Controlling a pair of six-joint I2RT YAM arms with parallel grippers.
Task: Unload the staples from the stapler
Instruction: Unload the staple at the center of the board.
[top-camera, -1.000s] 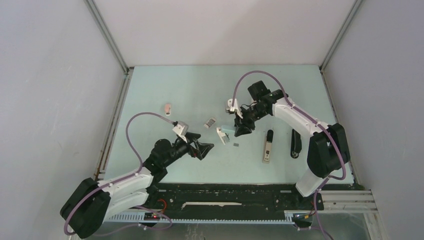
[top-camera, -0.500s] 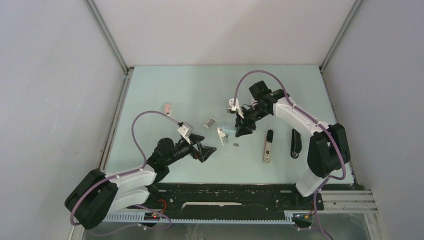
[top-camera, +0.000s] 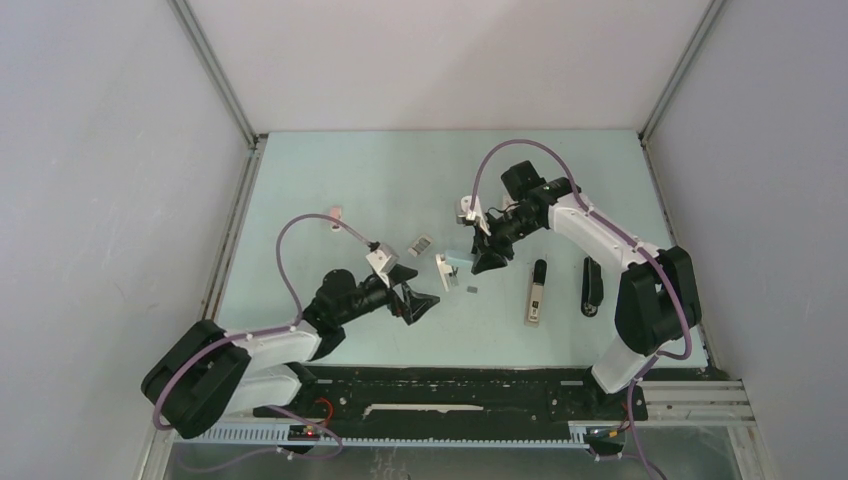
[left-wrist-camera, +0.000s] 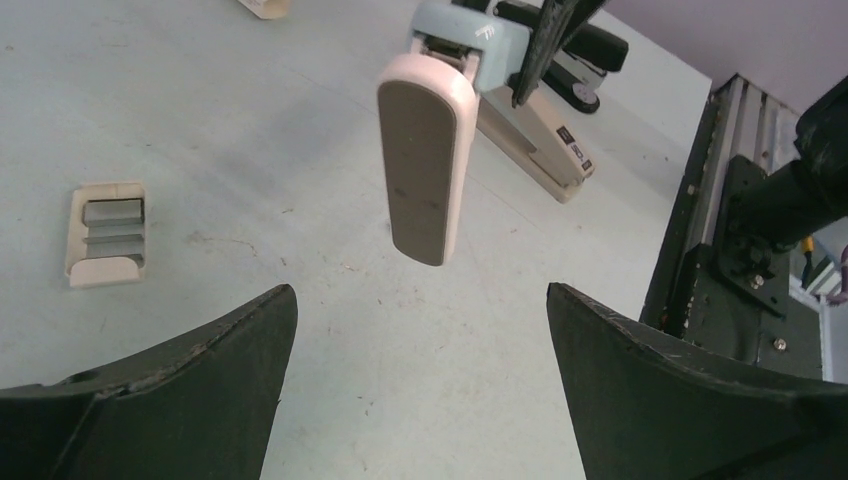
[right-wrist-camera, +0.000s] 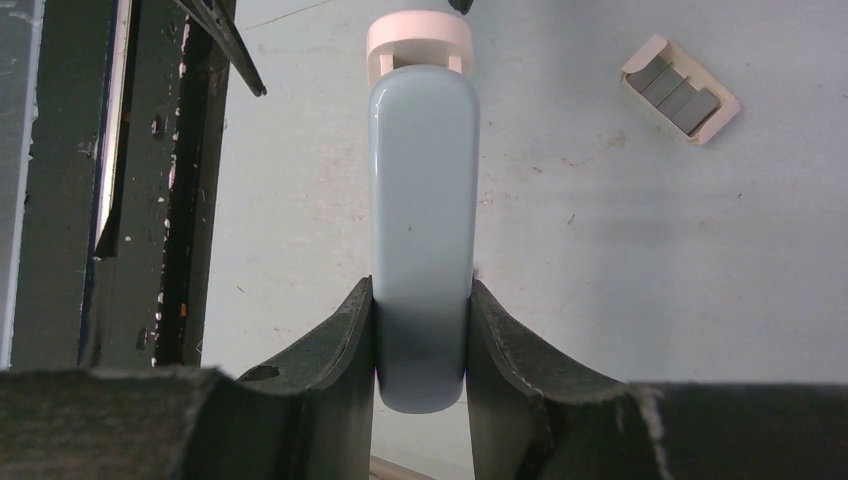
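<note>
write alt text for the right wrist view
The right hand is shut on a pale blue stapler pointing away, its pink part at the far end. A cream tray of grey staples lies on the pale table to the upper right.

The left claw (left-wrist-camera: 420, 295) gapes over bare pale-green desk (top-camera: 340, 170). Ahead there is a lane between the small beige box of grey staple strips (left-wrist-camera: 105, 232) on its left and the hanging pink flap of the small pale-blue-and-pink stapler (left-wrist-camera: 425, 160). Past that, the right claw (right-wrist-camera: 420, 310) clamping that stapler, a long beige-and-black stapler (top-camera: 535, 295) and a black stapler (top-camera: 592, 287) crowd the right side.
</note>
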